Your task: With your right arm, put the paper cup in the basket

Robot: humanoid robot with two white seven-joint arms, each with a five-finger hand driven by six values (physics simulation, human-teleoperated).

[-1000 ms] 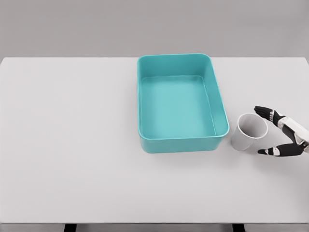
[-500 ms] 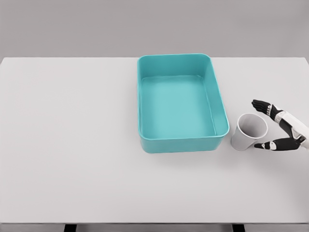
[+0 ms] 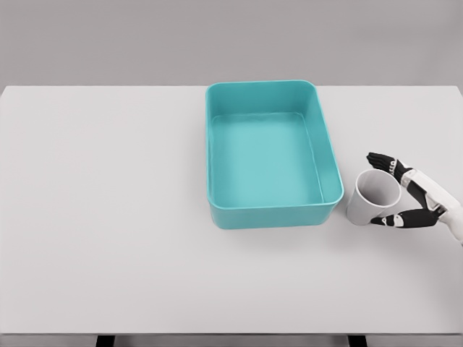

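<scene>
- Looking at the right middle of the frame, I see the paper cup standing on the white table, just beside the lower right corner of the teal basket, apart from its wall by a narrow gap
- I read the cup as upright, its open mouth facing up; its long axis runs from lower left to upper right in the picture
- The cup lies directly to the left of the hand, and the basket lies further left again
- My right hand is spread wide around the cup's rim, the dark fingers above it and the thumb below, bracketing the mouth; I judge nothing is gripped yet, though whether the tips touch the rim I cannot tell
- The right forearm is cut off by the right edge of the frame
- My left arm does not show anywhere
- The cup's base and its far side are hidden from this view
</scene>
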